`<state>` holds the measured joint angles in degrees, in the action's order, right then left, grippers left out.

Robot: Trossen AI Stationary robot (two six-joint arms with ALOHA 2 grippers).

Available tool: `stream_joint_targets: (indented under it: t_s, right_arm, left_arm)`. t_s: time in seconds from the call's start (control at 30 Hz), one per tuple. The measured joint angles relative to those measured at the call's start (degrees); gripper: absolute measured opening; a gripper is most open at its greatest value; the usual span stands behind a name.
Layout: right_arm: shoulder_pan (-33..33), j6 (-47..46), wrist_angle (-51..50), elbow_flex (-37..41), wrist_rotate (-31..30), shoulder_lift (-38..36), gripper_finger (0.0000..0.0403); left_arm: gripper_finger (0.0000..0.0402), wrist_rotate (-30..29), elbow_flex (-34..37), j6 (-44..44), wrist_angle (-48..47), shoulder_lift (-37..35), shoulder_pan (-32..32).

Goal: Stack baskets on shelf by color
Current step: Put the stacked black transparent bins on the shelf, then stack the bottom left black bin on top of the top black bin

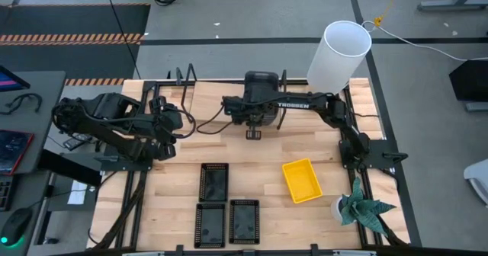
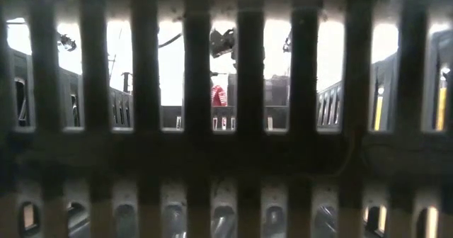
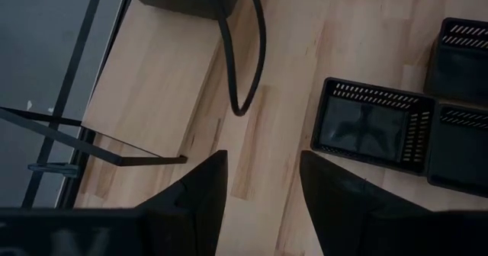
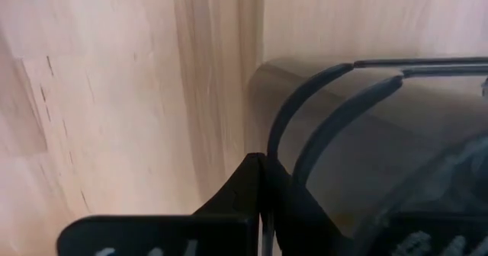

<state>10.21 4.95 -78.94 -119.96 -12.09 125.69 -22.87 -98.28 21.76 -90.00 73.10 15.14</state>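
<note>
Three black mesh baskets lie flat on the wooden top near its near edge: one (image 1: 214, 181) with two (image 1: 210, 224) (image 1: 244, 222) side by side in front of it. A yellow basket (image 1: 302, 180) lies to their right. The left wrist view shows the black baskets (image 3: 370, 126) and a light wooden board (image 3: 145, 81) with a black wire frame at its end. My left gripper (image 1: 174, 123) (image 3: 263, 203) hangs open over bare wood, left of the baskets. My right gripper (image 1: 253, 132) (image 4: 263, 203) is shut above the top's far middle. A dark grey basket shows there.
A white cylinder (image 1: 339, 54) stands at the far right corner and a small potted plant (image 1: 358, 210) at the near right. A black cable (image 3: 244, 65) loops over the wood. A black mesh wall (image 2: 226, 125) blocks the low view. Bare wood lies between the arms and the baskets.
</note>
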Motion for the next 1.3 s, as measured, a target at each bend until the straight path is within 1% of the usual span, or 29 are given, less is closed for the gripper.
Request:
stream_joint_targets:
  t_s: [0.17, 0.47, 0.7, 0.87, 1.07, 1.3]
  right_arm:
    - [1.1, -0.7, -0.3, 0.0, 2.2, -0.2, 0.0024]
    - [1.7, -1.4, -0.5, 0.0, 3.2, -0.2, 0.0033]
    - [1.6, -2.6, -1.6, 0.0, 3.0, -0.2, 0.0063]
    - [1.1, -4.3, -4.4, 0.0, 3.0, -1.0, 0.0084]
    - [-0.2, -6.0, -5.0, 0.0, 3.0, -4.9, 0.0099]
    - [-5.1, -9.2, -4.5, 0.0, 2.9, -14.2, 0.01]
  left_arm:
    - [0.0172, 0.0, 0.0, 0.0, 0.0, 0.0, 0.0]
    - [0.0172, 0.0, 0.0, 0.1, 0.0, 0.0, 0.0]
    - [0.0172, 0.0, 0.0, 0.1, 0.0, 0.0, 0.0]
    - [0.0172, 0.0, 0.0, 0.1, 0.0, 0.0, 0.0]
    - [0.0172, 0.0, 0.0, 0.1, 0.0, 0.0, 0.0]
    - [0.0172, 0.2, 0.0, 1.2, 0.0, 0.0, 0.2]
